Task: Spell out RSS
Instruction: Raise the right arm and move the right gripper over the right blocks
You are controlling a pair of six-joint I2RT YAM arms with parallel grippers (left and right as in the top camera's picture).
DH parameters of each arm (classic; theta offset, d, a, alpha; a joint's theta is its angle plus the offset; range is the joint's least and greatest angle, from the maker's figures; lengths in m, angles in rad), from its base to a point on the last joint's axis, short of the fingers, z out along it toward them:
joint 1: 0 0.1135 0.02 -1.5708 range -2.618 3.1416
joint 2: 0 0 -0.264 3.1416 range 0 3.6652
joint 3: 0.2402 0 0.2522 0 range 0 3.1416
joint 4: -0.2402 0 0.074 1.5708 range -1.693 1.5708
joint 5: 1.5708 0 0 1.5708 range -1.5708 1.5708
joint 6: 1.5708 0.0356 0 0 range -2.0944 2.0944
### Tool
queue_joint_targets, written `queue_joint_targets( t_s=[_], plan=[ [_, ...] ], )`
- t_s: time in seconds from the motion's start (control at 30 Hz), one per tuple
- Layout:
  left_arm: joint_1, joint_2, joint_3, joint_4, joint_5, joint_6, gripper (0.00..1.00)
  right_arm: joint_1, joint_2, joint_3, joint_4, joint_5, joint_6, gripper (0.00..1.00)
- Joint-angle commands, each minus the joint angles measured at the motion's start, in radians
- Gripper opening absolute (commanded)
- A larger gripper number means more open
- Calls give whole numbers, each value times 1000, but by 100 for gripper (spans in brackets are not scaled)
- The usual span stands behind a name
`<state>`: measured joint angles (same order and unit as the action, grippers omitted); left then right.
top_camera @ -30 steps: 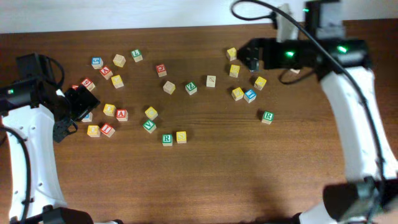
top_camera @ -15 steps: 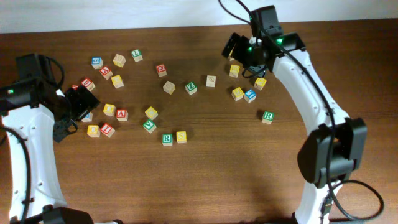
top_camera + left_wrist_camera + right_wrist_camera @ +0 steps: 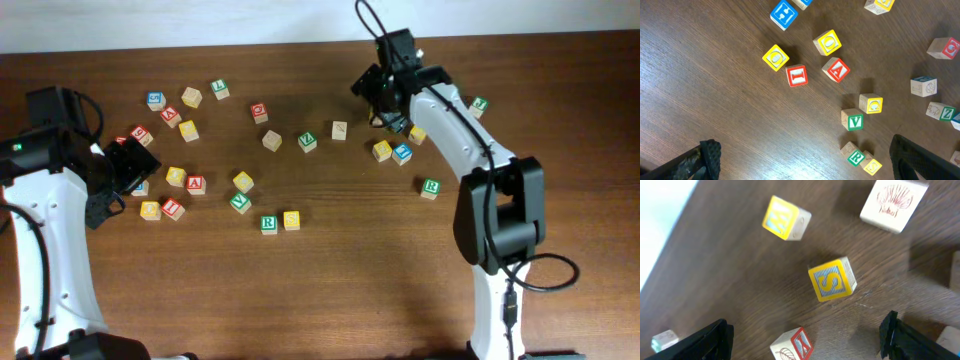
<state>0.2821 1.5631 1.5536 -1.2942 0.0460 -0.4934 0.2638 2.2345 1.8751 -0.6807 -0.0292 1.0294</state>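
Down near the front middle of the counter [image 3: 350,290] the green R cube [image 3: 269,224] sits with a yellow S cube [image 3: 291,220] just to its right – two letters already in a row. The second S cube [image 3: 832,281] lies toward the back, just right of the middle, among loose blocks, flat on the wood under the right gripper [image 3: 385,100], whose jaws are spread wide to either side of it and touch nothing. The left gripper [image 3: 118,178] hangs over the left end near a red A cube [image 3: 196,184] – its jaws also spread, holding nothing.
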Motion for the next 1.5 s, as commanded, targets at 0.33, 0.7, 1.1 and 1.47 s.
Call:
queue_joint_targets(
  t_s=[0.33, 0.7, 1.1, 1.47],
  plan=[
    [2, -8, -5, 1, 3, 10, 99, 32, 79, 13, 7, 165, 200, 81],
    [2, -8, -5, 1, 3, 10, 99, 33, 80, 13, 12, 202, 188, 76],
    [2, -8, -5, 1, 3, 10, 99, 32, 136, 13, 62, 223, 176, 68],
    [2, -8, -5, 1, 3, 10, 99, 30, 136, 14, 65, 266, -55, 46]
  ],
)
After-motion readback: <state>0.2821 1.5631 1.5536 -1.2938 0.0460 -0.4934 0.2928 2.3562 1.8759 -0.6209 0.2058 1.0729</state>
